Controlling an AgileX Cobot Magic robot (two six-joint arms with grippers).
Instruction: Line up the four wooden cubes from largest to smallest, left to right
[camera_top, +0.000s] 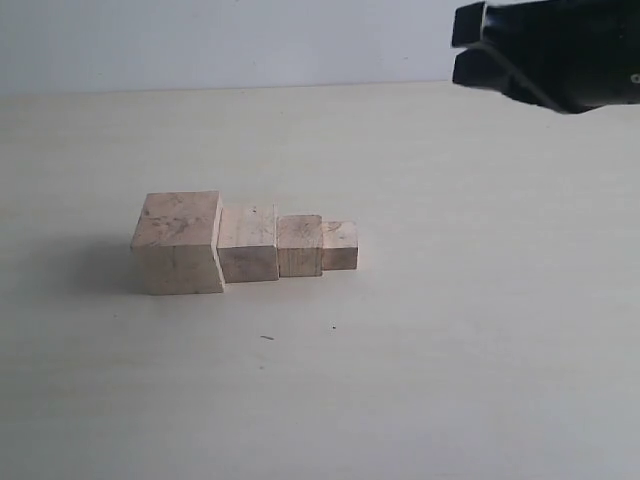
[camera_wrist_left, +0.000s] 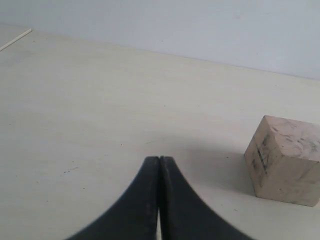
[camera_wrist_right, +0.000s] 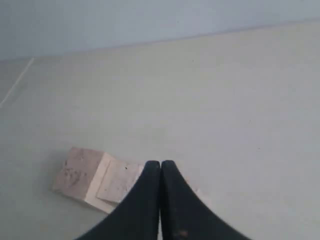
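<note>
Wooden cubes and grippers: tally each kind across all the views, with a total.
Wooden cubes: 4 (largest cube, second cube, third cube, smallest cube)
Grippers: 2 (left gripper, right gripper)
Total: 6

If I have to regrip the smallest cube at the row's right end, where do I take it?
Come from above and close on the smallest cube across its near and far faces: both look free, while its inner face sits tight beside the second-smallest cube, likely leaving no room for a finger there.
</note>
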